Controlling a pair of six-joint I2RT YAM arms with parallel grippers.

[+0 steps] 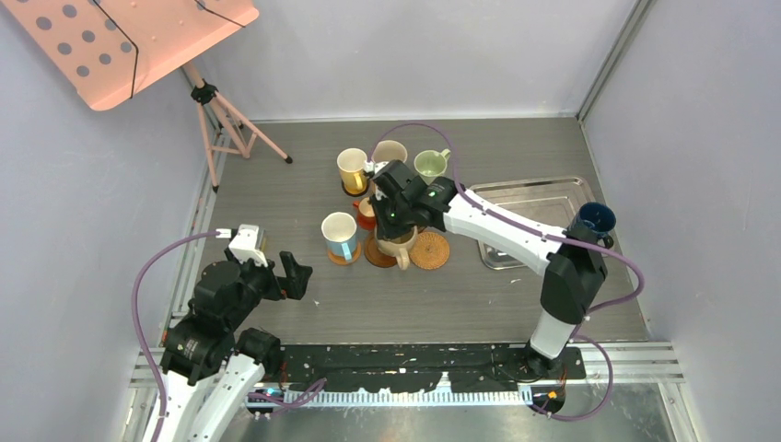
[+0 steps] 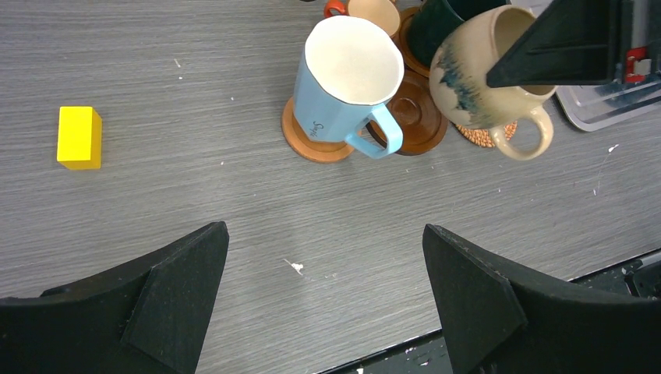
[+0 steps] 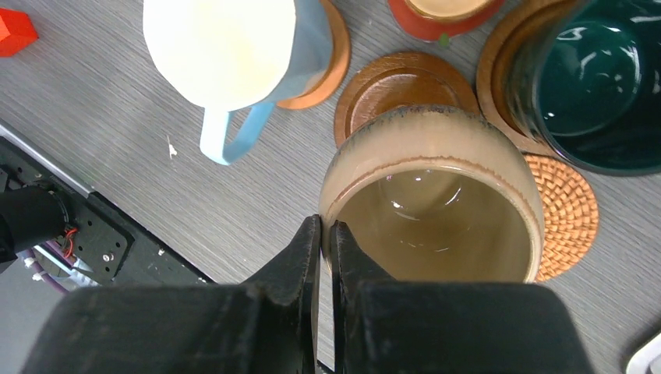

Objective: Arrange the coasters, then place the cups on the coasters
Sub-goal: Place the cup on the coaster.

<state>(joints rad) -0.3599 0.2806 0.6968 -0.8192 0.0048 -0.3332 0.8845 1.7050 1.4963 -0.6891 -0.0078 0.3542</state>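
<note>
Nearest the bases, the left gripper (image 2: pixel 323 234) hangs with its jaws spread wide and nothing between them, well short of and left of the beige mug (image 3: pixel 433 202). The right gripper (image 3: pixel 326 226) is clamped on that mug's near rim, one finger inside and one outside. It holds the mug tilted above the dark brown coaster (image 3: pixel 397 86) and the wicker coaster (image 3: pixel 569 214); whether the base touches either cannot be told. A pinch this thin on glazed ceramic could let the mug swing or slip. It could also come down straddling both discs, or knock the white-blue mug (image 2: pixel 343 74) just left of it or the dark green mug (image 3: pixel 600 86) just behind. All three mugs look empty. The white-blue one sits on an orange-tan coaster (image 2: pixel 300 144). Farther behind the beige mug are the yellow mug (image 1: pixel 352 168), cream mug (image 1: pixel 390 152) and pale green mug (image 1: pixel 429 165), none showing contents. Well to its right, a navy mug (image 1: pixel 592 219) is on the metal tray (image 1: pixel 543 198).
</note>
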